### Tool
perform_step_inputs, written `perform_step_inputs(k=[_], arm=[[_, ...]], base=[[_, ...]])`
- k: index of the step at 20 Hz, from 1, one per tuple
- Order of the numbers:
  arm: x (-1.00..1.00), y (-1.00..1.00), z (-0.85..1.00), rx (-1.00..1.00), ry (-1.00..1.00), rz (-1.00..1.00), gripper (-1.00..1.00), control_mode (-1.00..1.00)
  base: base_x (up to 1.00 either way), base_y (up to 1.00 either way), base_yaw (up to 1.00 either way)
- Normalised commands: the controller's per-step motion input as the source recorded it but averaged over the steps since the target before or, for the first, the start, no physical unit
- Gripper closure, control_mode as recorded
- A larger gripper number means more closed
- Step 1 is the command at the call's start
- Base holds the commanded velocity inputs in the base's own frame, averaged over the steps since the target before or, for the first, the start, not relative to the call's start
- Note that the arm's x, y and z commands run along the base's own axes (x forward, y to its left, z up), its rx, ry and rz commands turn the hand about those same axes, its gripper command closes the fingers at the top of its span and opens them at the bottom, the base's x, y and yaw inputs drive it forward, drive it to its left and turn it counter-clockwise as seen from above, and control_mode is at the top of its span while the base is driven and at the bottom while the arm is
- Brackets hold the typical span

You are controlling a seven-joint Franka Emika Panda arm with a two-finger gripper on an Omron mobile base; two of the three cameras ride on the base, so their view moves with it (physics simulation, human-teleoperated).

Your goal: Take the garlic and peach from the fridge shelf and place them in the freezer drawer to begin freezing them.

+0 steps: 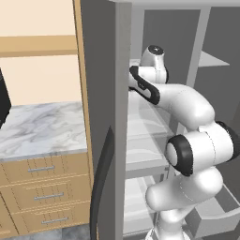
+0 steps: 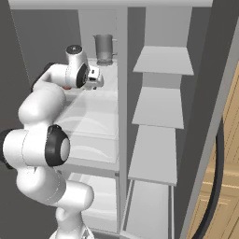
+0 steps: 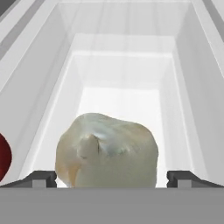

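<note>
The garlic point(image 3: 107, 148), an off-white lumpy bulb, lies close in front of the hand on the ribbed translucent fridge shelf point(image 3: 122, 57). My gripper point(image 3: 112, 177) is open, with one dark fingertip on each side of the bulb and a gap between each tip and it. The peach point(image 3: 3, 157) shows as a dark red curve at the left edge of the hand view, beside the garlic. In the right base view my gripper point(image 2: 95, 77) reaches into the left fridge compartment over the fridge shelf point(image 2: 100, 95). The freezer drawer point(image 1: 216, 216) stands pulled out low at the right.
A grey pitcher point(image 2: 103, 49) stands at the back of the shelf, just beyond the hand. The fridge's centre divider point(image 2: 122, 93) is close on the right, with plain grey shelves point(image 2: 161, 107) past it. The open fridge door point(image 1: 101, 117) borders the arm's left. Clear bins point(image 2: 93, 135) sit below.
</note>
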Motion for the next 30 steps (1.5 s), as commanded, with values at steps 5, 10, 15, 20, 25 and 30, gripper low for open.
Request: perform_step_inputs(k=[5, 10, 15, 20, 25, 30], arm=[[0.0, 0.05, -0.08, 0.0, 0.0, 0.0, -1.0, -1.0], [0.04, 0.09, -0.1, 0.0, 0.0, 0.0, 1.0, -1.0], [0.16, 0.04, 0.0, 0.0, -0.09, 0.0, 1.0, -1.0], [-0.39, 0.0, 0.0, 0.0, -0.12, 0.0, 1.0, -1.0], [-1.0, -0.1, 0.03, 0.03, -0.14, 0.0, 1.0, -1.0], [-1.0, -0.2, 0.15, 0.08, -0.08, 0.0, 1.0, -1.0]], base=[[0.0, 0.0, 0.0], [0.0, 0.0, 0.0], [0.0, 0.0, 0.0], [0.0, 0.0, 0.0], [0.0, 0.0, 0.0], [0.0, 0.0, 0.0]])
